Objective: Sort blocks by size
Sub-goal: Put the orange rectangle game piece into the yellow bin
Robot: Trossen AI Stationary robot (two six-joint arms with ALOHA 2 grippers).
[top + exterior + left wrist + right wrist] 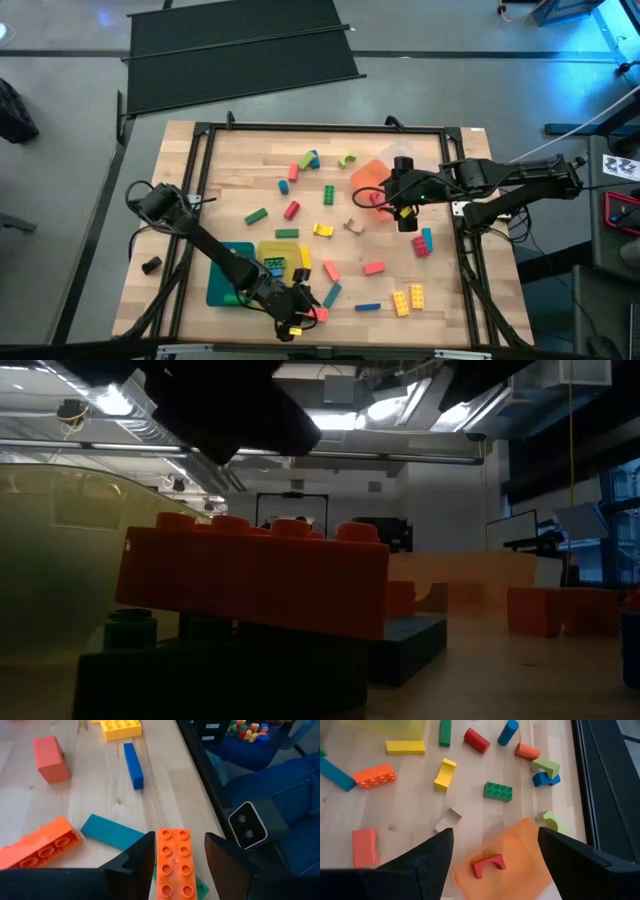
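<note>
At bench front edge, high view: your left end effector (297,318) is above an orange brick (318,313) | left wrist: brick (175,865) below part-open fingers | right wrist: right end effector (495,851) wide over orange tray (520,850) holding red arch (488,865)

Overhead camera spans the whole bench (330,180); low one sits against the orange brick (250,575) the left wrist-camera overlooks.

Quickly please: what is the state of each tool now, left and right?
Left tool: part open, holding nothing, above an orange brick, at the table's near edge.
Right tool: open, holding nothing, above the orange tray.
</note>
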